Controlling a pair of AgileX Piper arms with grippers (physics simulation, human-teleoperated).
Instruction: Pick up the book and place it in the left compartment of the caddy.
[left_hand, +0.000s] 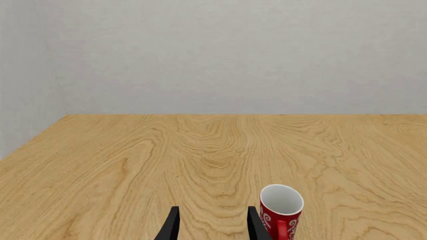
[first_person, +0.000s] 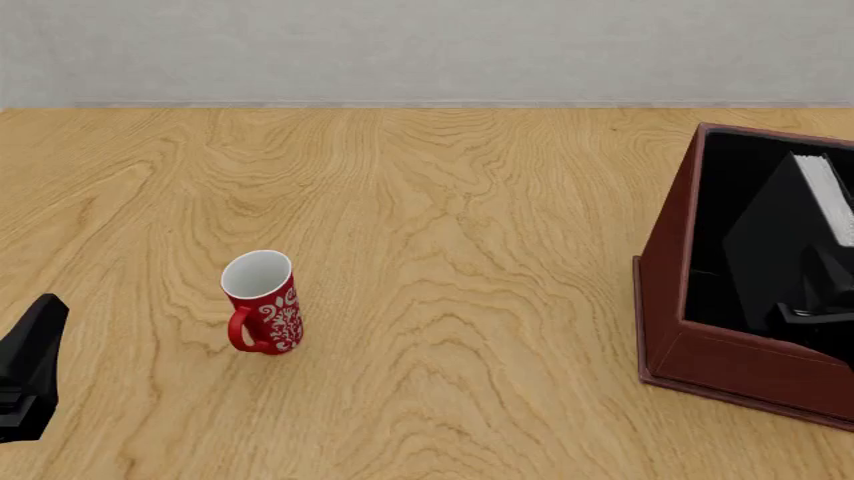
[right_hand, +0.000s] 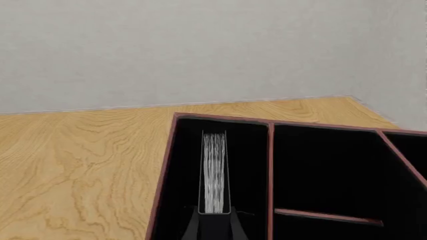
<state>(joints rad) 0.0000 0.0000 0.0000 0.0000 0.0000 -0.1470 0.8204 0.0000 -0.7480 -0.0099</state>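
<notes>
The black book (right_hand: 213, 172) stands on edge, its white page edges showing, inside the left compartment (right_hand: 180, 180) of the caddy (first_person: 721, 360). My right gripper (right_hand: 213, 222) is shut on the book's near end. In the front view the book (first_person: 801, 215) leans tilted within the caddy's black interior, and the right gripper (first_person: 805, 316) shows only as a dark shape low in the box. Whether the book touches the compartment floor is hidden. My left gripper (left_hand: 213, 227) is open and holds nothing; it sits at the table's front left (first_person: 30, 372).
A red mug (first_person: 264, 302) with white swirls stands upright left of centre, just right of my left gripper's fingers (left_hand: 257, 226). A red-brown divider (right_hand: 270, 165) separates the left compartment from the caddy's other sections. Bare wood lies between the mug and the caddy.
</notes>
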